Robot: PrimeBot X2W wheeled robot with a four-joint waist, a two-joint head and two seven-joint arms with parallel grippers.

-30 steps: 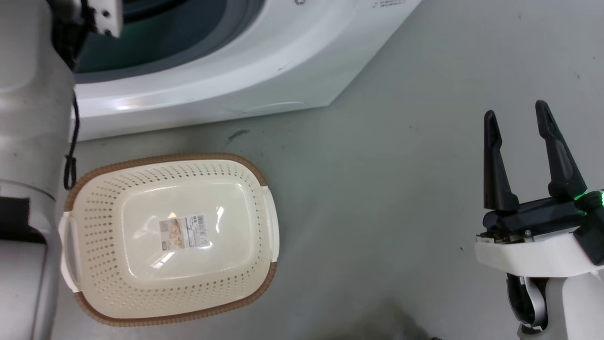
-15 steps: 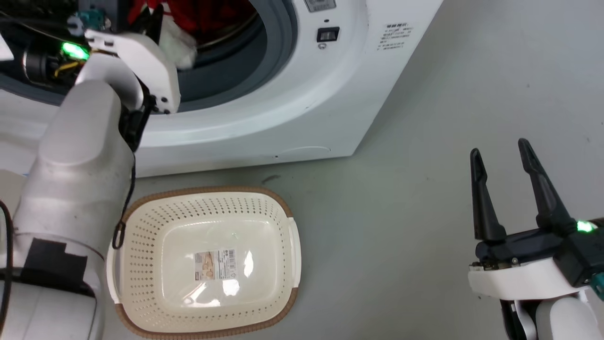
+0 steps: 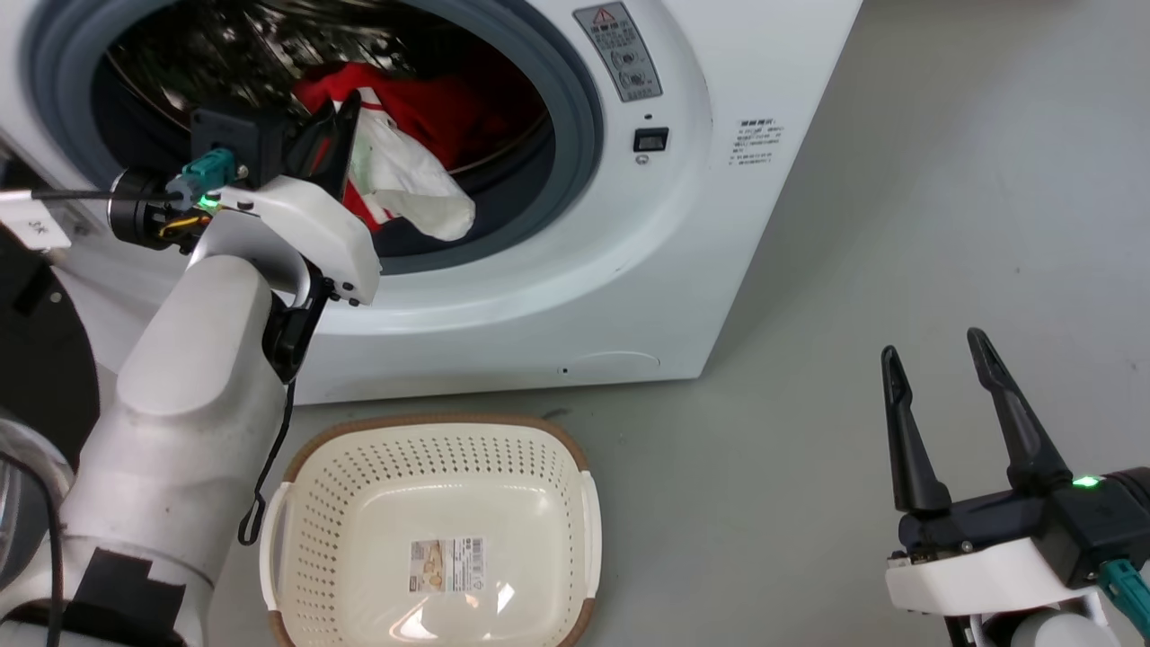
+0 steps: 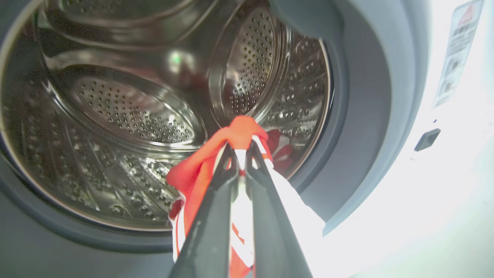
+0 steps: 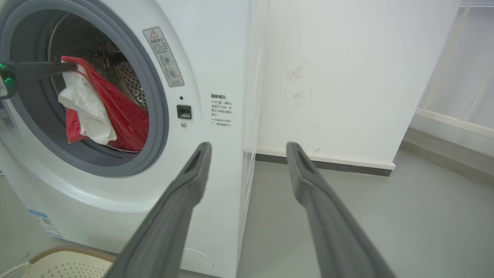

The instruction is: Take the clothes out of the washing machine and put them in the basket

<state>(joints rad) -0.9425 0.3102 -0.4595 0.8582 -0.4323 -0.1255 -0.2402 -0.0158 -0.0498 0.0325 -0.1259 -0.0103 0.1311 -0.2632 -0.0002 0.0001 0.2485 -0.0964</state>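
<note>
The white washing machine (image 3: 692, 225) stands open, its steel drum (image 4: 127, 116) in sight. My left gripper (image 3: 346, 121) reaches into the drum mouth and is shut on a red garment with white lining (image 3: 404, 180), one of the clothes. The cloth drapes down from the closed fingertips (image 4: 231, 154) over the grey door ring. More red cloth (image 4: 279, 148) lies behind it in the drum. The cream basket (image 3: 431, 422) sits on the floor below the opening with nothing in it but a paper label. My right gripper (image 3: 932, 346) hovers open to the right, apart from the machine (image 5: 216, 58).
The dark-rimmed door (image 3: 40, 359) hangs open at the far left behind my left arm. Grey floor (image 3: 809, 296) spreads to the right of the machine. A white wall with a baseboard (image 5: 328, 77) stands beyond the machine's side.
The head camera has tilted up, bringing the drum and the red garment into the picture and the basket lower. My left gripper stays shut on the garment. The right gripper stays open.
</note>
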